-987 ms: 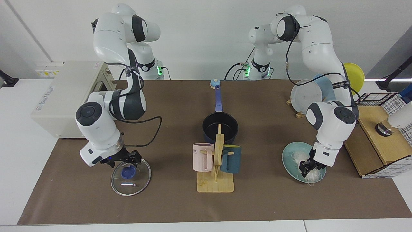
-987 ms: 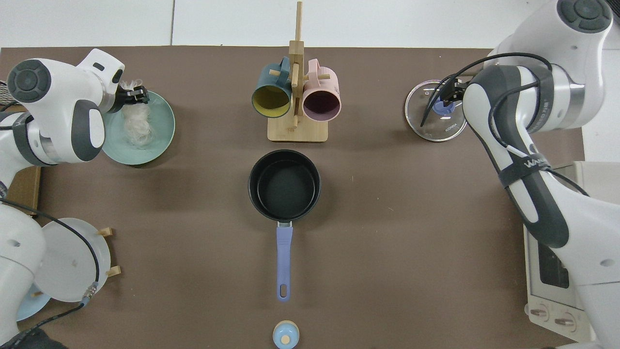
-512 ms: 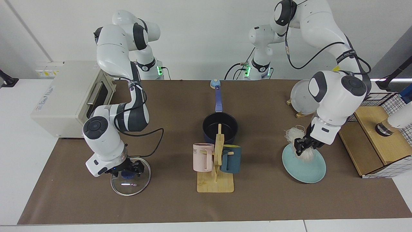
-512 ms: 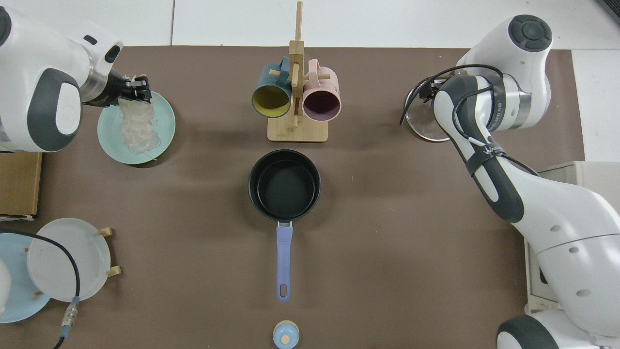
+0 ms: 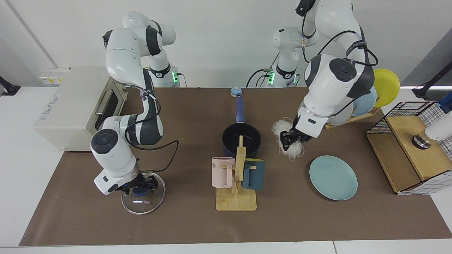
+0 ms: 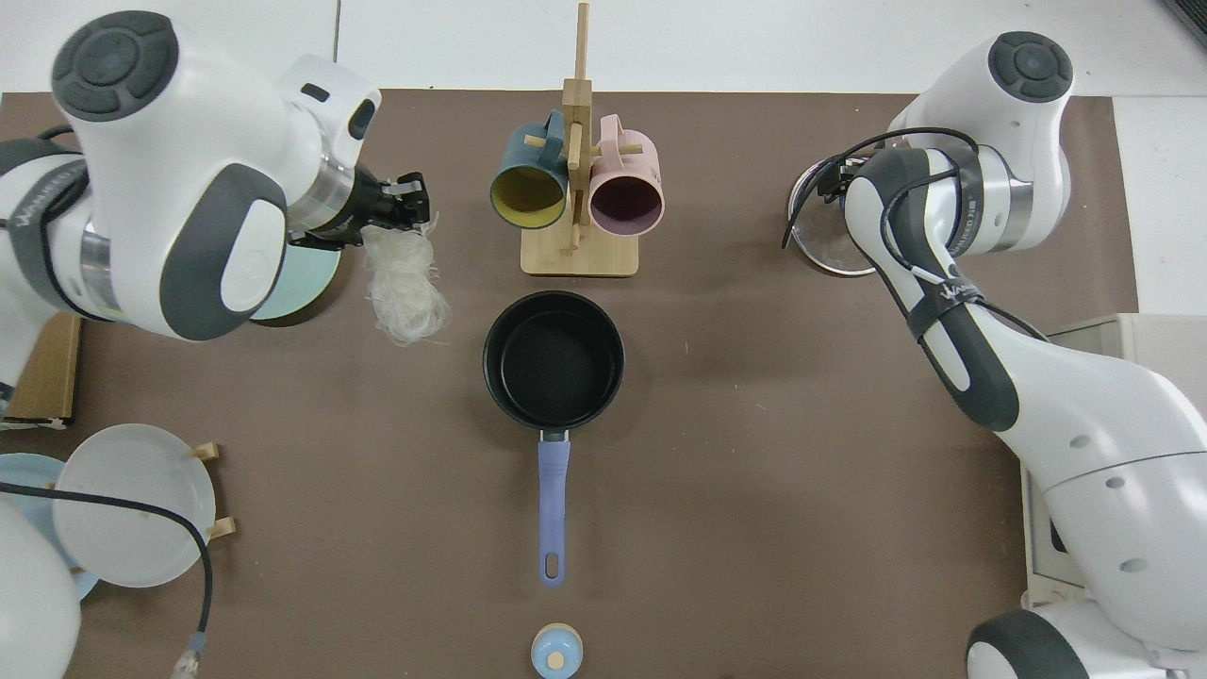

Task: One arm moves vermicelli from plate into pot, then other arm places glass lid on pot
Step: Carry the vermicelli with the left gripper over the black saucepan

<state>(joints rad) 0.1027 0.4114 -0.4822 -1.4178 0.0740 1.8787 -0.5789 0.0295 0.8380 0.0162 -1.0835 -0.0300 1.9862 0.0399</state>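
Showing the facing view first, then the top view.

Facing view, left gripper [image 5: 290, 137]: pinched on the vermicelli [image 5: 286, 141], carried in the air between the plate [image 5: 333, 177] and the pot [image 5: 242, 140]; the strands hang below the fingers, clear of the surface [image 5: 190, 116], presumably so they do not drag.
Facing view, plate: light teal, lying flat and bare on the surface, near the left arm's side.
Facing view, pot: dark navy saucepan at mid-surface, mouth up and open, nothing visible inside, long blue handle pointing toward the arm bases; well placed to take a drop from above.
Facing view, right gripper [image 5: 141, 186]: low over the blue knob of the glass lid [image 5: 143, 197]; whether the fingers grip the knob I cannot tell. The lid lies flat on the surface, knob up, well apart from the pot.
Facing view, mug rack [image 5: 236, 183]: wooden, standing just in front of the pot and hiding part of its near rim, with one pink and one dark teal mug.
Top view, left gripper [image 6: 405, 200]: closed on the upper end of the vermicelli [image 6: 405, 288], whose bundle hangs just beside the pot [image 6: 553, 358], not yet over it.
Top view, plate [image 6: 302, 283]: mostly hidden under the left arm.
Top view, glass lid [image 6: 830, 245]: only an edge shows beneath the right arm; gripper hidden.
Counts: two arms, one pot, one glass lid, one vermicelli bundle, one teal plate, two mugs.
Judgement: transfer under way; lid step not yet begun.
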